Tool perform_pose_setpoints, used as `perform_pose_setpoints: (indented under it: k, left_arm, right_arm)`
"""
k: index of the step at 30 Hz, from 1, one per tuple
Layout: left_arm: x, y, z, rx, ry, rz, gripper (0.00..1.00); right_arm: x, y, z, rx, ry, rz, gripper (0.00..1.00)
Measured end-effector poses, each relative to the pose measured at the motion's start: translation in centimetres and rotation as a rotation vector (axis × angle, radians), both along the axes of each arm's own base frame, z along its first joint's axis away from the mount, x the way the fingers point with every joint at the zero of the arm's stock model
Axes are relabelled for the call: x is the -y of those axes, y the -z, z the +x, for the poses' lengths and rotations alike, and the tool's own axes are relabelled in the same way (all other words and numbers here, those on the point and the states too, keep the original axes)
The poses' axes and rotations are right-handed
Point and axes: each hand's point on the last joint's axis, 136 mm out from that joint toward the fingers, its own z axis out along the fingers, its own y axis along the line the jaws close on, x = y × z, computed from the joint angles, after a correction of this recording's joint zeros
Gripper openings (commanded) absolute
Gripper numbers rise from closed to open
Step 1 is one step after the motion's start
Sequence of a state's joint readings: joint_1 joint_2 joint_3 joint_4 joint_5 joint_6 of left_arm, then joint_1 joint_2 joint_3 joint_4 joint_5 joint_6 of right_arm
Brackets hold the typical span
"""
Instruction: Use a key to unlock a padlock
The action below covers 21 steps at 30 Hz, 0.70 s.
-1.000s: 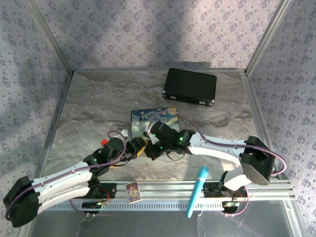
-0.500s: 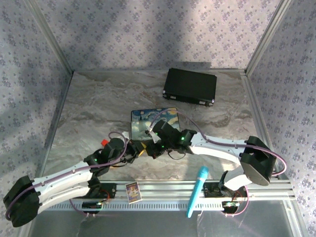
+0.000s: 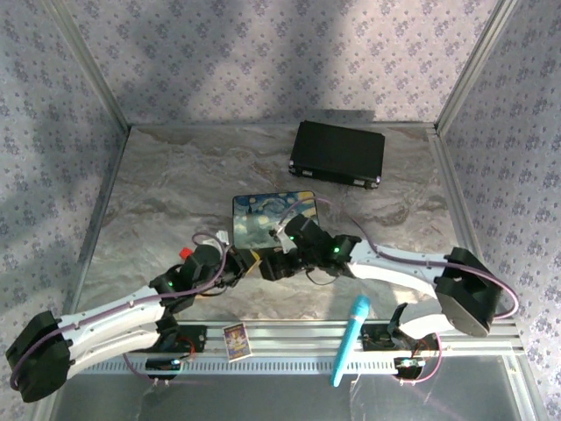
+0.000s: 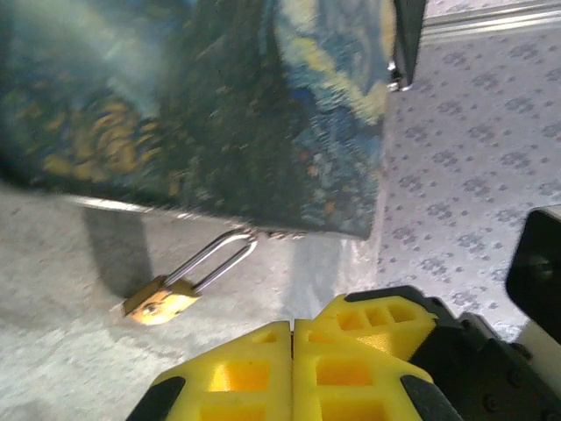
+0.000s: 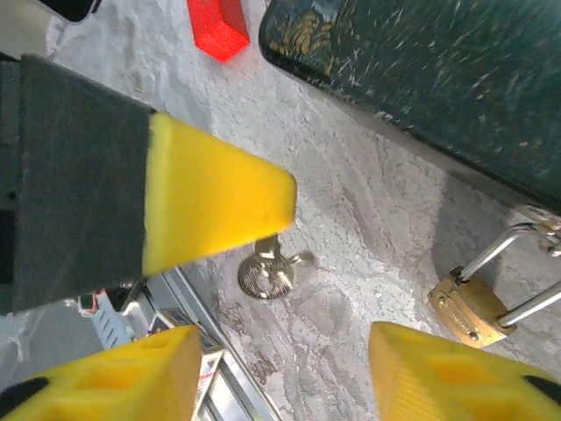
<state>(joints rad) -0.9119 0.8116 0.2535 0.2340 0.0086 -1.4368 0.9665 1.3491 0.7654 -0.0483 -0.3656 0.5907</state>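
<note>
The padlock, a brass body with a thin silver shackle, lies on the marble table beside the painted tin. In the right wrist view the padlock is at the lower right. My left gripper is shut, its yellow fingers pressed together just short of the padlock. The key sticks out from under the left gripper's yellow fingertip, round head down. My right gripper stands open around that spot with nothing between its fingers. From above, the left gripper and right gripper meet in front of the tin.
A small red block lies left of the tin. A black case sits at the back right. A blue tube and a small card lie on the front rail.
The left gripper has shut on the key. The right gripper has opened, let the key go and drawn back a little to the right.
</note>
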Motion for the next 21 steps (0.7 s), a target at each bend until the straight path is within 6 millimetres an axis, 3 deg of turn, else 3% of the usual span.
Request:
perform_pose_setpoints:
  k: [6, 10, 15, 21]
  left_arm:
    - [0.8, -3.7, 1.3, 0.138, -0.014, -0.099, 0.0]
    - [1.3, -6.5, 1.6, 0.232, -0.008, -0.173, 0.0]
    - [1.5, -8.9, 1.7, 0.303, -0.006, -0.243, 0.0]
    - [1.4, -9.8, 1.7, 0.325, -0.007, -0.273, 0.0]
  right_arm:
    - [0.2, -4.5, 1.6, 0.002, 0.052, 0.239, 0.63]
    - [0.0, -6.1, 2.1, -0.017, 0.059, 0.344, 0.58]
    - [-0.2, -8.3, 2.6, -0.018, 0.049, 0.441, 0.39]
    - [-0.1, -9.4, 3.0, -0.022, 0.046, 0.492, 0.2]
